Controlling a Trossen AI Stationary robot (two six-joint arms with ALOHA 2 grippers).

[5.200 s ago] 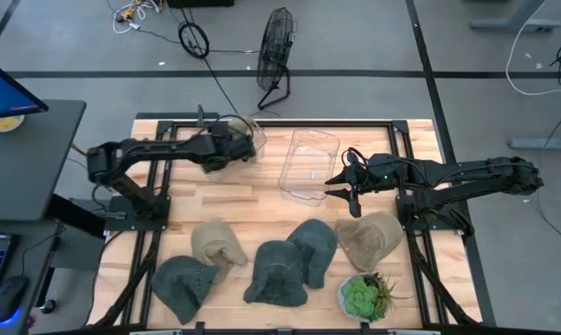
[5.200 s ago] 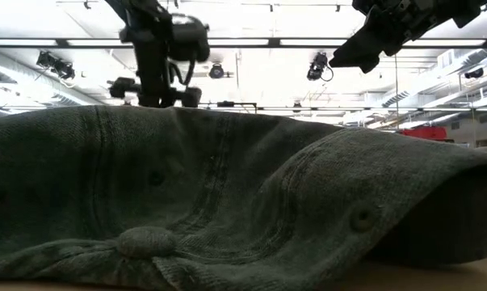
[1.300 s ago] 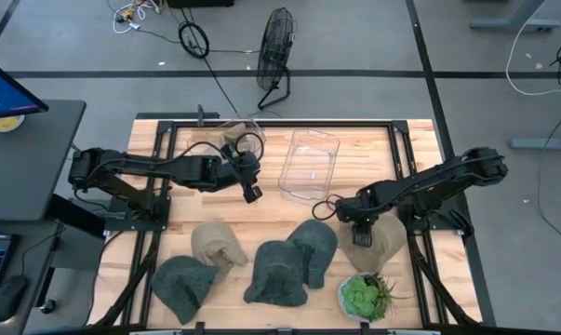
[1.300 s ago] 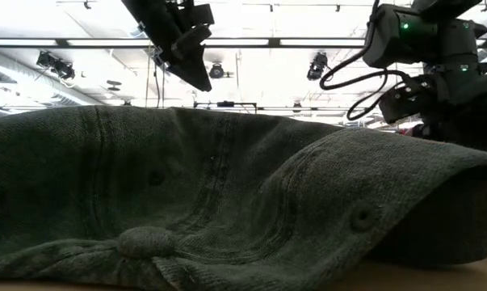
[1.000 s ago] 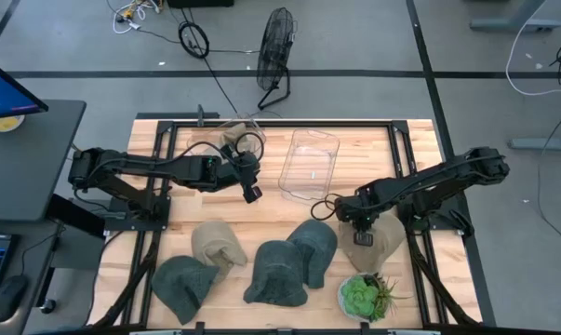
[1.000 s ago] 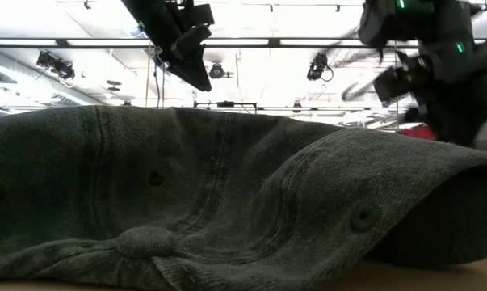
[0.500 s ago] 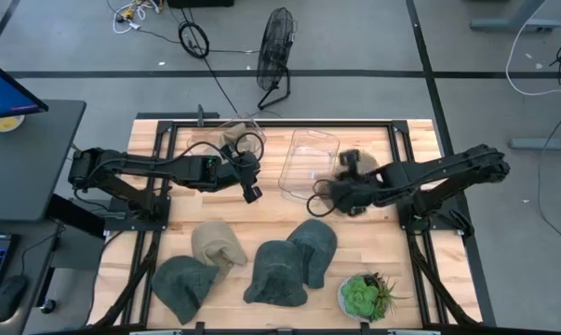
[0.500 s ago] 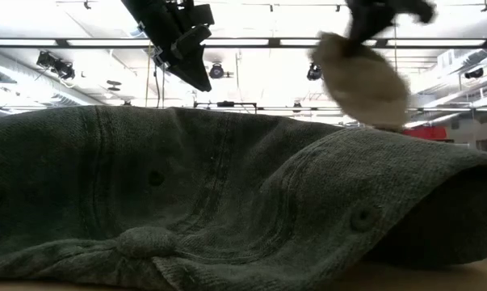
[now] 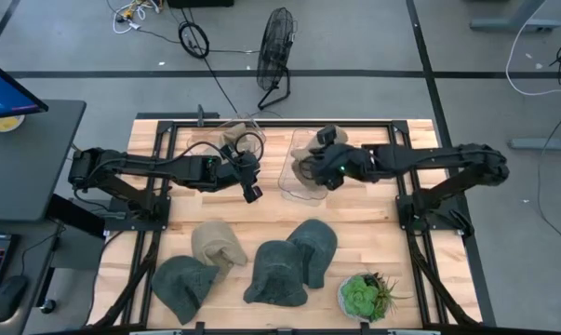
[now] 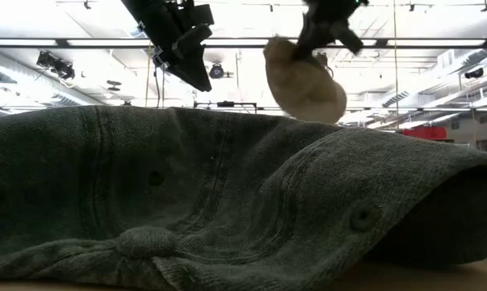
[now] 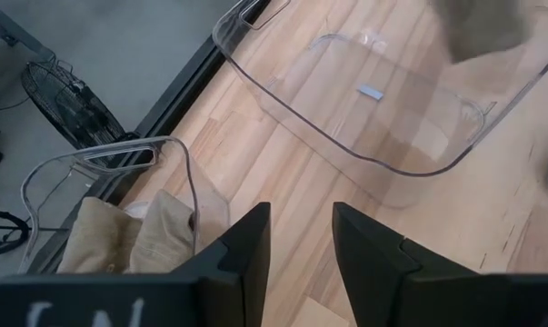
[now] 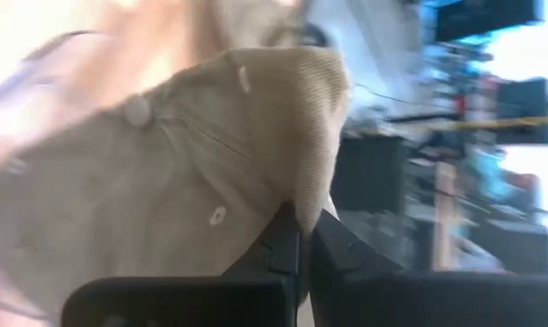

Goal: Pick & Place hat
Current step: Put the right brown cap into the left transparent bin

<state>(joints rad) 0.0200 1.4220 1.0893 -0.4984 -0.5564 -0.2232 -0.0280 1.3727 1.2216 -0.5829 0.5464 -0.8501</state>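
Note:
A tan hat [image 9: 301,170] hangs over the large clear bin [image 9: 310,149] at the far middle, with my right gripper [image 9: 319,166] shut on it. The low view has the hat [image 10: 304,82] dangling under that gripper [image 10: 322,32]. My left gripper [image 9: 253,192] hovers open to the left of the bin, its fingers [image 11: 252,247] holding nothing. Another tan hat [image 9: 215,244] and three dark green hats [image 9: 278,272] lie flat on the near half of the table. A smaller clear bin [image 9: 235,138] at the far left holds a tan hat [image 11: 133,238]. My right gripper pinches a folded edge of the tan hat [image 12: 308,186] between its two fingers [image 12: 287,245]. The hat is lifted clear of the table and hangs slack below the gripper, its crown bulging downward above the clear bin.
A potted green plant [image 9: 364,296] stands at the near right. One dark green hat [image 10: 227,202] fills the low view's foreground. A black frame [image 9: 280,122] borders the table. Bare wood [image 9: 373,233] shows at the near right where the tan hat lay.
My right gripper has shut on the tan hat at the near right, lifted it clear of the table and carried it up, toward the far edge and to the left, until it hangs over the large clear bin. My left gripper has opened and moved up and away from the smaller clear bin.

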